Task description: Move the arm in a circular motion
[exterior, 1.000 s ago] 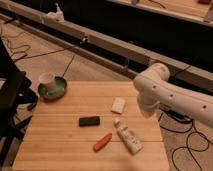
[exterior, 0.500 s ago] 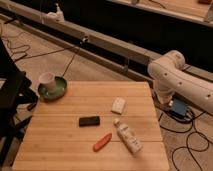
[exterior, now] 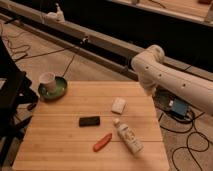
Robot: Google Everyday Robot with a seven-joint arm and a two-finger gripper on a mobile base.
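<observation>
The arm (exterior: 172,80) has swung: a second ago its bulbous joint hung over the right part of the worktop (exterior: 65,140), half a second ago it had pulled off to the right edge, and now it sits higher and back, beyond the far right corner. That sweep reads as part of a loop, so the circular motion looks under way, not finished.

The gripper is in view at the lower end of the arm, but hard to make out, so I cannot tell how its fingers stand or place things against them.

On the worktop lie a white bottle (exterior: 128,137), a green dish (exterior: 54,89) carrying a white cup (exterior: 47,80), a black phone-like slab (exterior: 89,121), an orange piece (exterior: 102,142) and a small white block (exterior: 118,105). The bottle's label is unreadable; no other writing shows.
</observation>
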